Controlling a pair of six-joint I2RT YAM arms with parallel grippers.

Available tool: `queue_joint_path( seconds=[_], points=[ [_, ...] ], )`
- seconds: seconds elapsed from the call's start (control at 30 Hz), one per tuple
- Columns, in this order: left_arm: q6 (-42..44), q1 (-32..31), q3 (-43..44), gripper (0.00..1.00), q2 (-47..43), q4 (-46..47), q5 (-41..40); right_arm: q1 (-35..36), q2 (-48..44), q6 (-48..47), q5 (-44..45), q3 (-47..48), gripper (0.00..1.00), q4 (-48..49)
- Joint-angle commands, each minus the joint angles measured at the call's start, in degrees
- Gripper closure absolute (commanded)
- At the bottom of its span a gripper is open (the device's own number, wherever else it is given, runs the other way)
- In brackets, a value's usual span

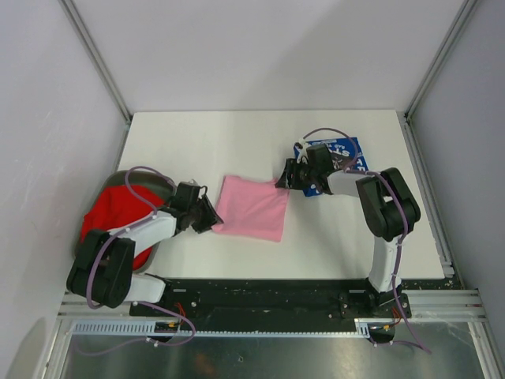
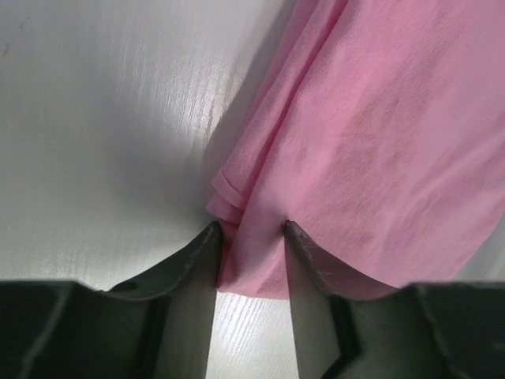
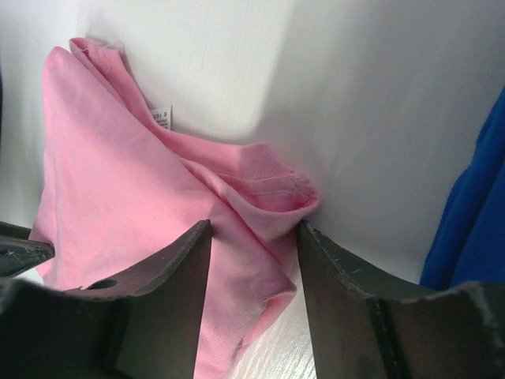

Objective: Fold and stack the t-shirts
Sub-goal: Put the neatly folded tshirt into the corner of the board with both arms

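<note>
A light pink t-shirt [image 1: 252, 207] lies folded into a rough square at the middle of the white table [image 1: 237, 142]. My left gripper [image 1: 211, 217] is at its near left corner. In the left wrist view the gripper [image 2: 251, 229] is open, with the layered pink corner [image 2: 379, 142] bunched between the fingertips. My right gripper [image 1: 284, 178] is at the far right corner. There it [image 3: 254, 225] is open astride a rumpled pink hem [image 3: 118, 181]. A royal blue t-shirt [image 1: 347, 154] lies under the right arm, and its edge [image 3: 473, 229] also shows. A red t-shirt [image 1: 110, 213] sits at the left.
The red shirt rests in a grey oval bin [image 1: 154, 178] at the table's left edge, beside the left arm. Grey walls and metal posts close in the table on three sides. A black rail carrying both arm bases runs along the near edge.
</note>
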Motion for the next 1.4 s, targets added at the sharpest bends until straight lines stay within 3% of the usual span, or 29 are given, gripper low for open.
queue_joint_path(
  seconds=[0.0, 0.1, 0.23, 0.33, 0.57, 0.87, 1.37],
  points=[
    [0.1, 0.3, 0.6, 0.61, 1.6, -0.5, -1.3, 1.5, -1.1, -1.5, 4.3, -2.0, 0.51, -6.0],
    [0.3, 0.0, 0.8, 0.76, 1.3, -0.3, -0.3, 2.8, -2.8, -1.0, 8.1, -1.9, 0.61, -7.1],
    [0.4, -0.4, 0.9, 0.94, -1.3, -0.4, 1.3, 4.5, -6.0, 0.3, 13.7, -1.3, 0.88, -10.6],
    [0.4, -0.6, 1.5, 0.99, -3.6, -0.5, 2.9, 5.8, -9.1, 1.0, 18.4, -0.7, 0.98, -13.0],
    [0.0, -1.9, 3.4, 1.0, -7.5, -1.2, 6.0, 8.4, -15.5, 1.5, 26.0, 1.6, 1.0, -18.0],
    [-0.6, -4.0, 6.7, 1.0, -9.1, -2.4, 7.7, 9.2, -19.4, 1.9, 29.2, 3.8, 1.0, -21.7],
    [-3.6, -10.6, 18.4, 1.0, -3.3, -3.1, 8.3, 4.7, -21.0, -0.8, 32.5, 12.3, 1.0, -29.0]
  ],
)
